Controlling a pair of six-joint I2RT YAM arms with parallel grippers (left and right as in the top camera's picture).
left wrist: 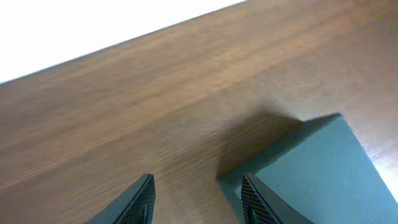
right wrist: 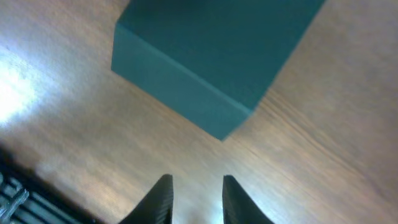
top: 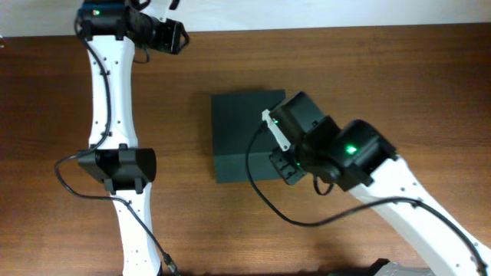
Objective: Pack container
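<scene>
Right arm's wrist housing (top: 349, 153) sits closest under the overhead camera, green lamp lit, hanging over the right-hand side of the container (top: 239, 134).

Right gripper (right wrist: 196, 199): fingers parted a little, nothing between them, bare table (right wrist: 311, 143) beneath. Released.

Left gripper (left wrist: 196, 202): fingers further apart, also empty, up by the table's far edge toward its far left corner.

The container sits mid-table, a dark green-black box with a flat, level top. The lid reads as down. A corner of it lies just ahead of each wrist camera.

Step in hand, my guess: either the box is done and the arms are to clear off, or the lid is yet to be lifted. Can't settle which.
- Either way, raise the right wrist straight up before swinging it. Its black cable (top: 265, 203) drapes across the box's near right part and could tug it.
- If the lid is to be lifted, get a finger under the free edge opposite the hinge while the other arm steadies the body.

Hard to make out:
- Hinge side and lid seam show in no view.
- From overhead, the right fingertips and the box's right edge are covered by the arm.
- Nothing to be packed is in sight, and any contents are unseen.
- Both wrist views are soft, with the fingers cut off at the bottom.
</scene>
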